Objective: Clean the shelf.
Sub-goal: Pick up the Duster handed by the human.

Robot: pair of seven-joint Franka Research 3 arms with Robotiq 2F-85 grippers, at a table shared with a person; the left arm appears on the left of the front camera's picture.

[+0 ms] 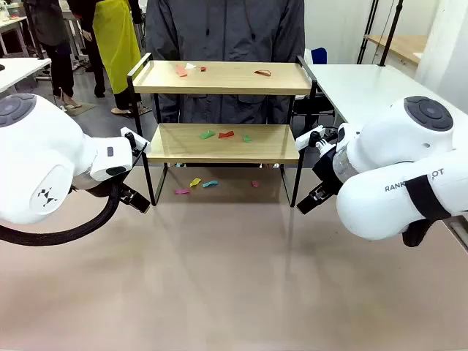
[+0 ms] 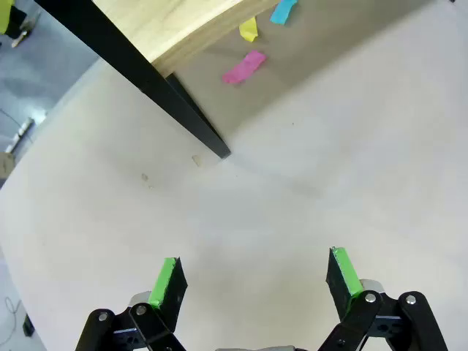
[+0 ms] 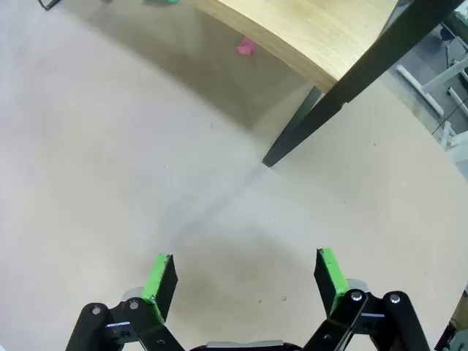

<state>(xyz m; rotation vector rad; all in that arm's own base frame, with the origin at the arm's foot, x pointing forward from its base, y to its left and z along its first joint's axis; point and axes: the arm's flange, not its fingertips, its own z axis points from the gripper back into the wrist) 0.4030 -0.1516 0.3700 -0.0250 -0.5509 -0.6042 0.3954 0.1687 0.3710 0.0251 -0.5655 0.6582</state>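
You have one shelf [image 1: 219,88] with two wooden boards, standing on the table [image 1: 234,292] towards its far edge, about midway along. One person [image 1: 227,29] stands just behind it.

Count the coloured scraps:
- **Top board:** three reddish scraps [image 1: 263,72] and one pale bit too small to make out.
- **Lower board:** three scraps [image 1: 226,134], two green and one red.
- **Table, beneath the shelf:** four scraps [image 1: 210,183], pink, yellow, teal and a small reddish one.

Your two grippers flank the shelf, one at each front corner. The left gripper [image 2: 252,274] hangs over bare table with its jaws wide apart and nothing between them. The shelf's front left leg [image 2: 183,110] is ahead of it, and the pink scrap [image 2: 243,67] lies just past that leg. The right gripper [image 3: 245,274] is also spread and empty above the table. It faces the front right leg [image 3: 314,124], with a pink scrap [image 3: 246,47] beyond, under the lower board's edge. Neither gripper touches the shelf, and the black legs stand between your fingers and the scraps underneath
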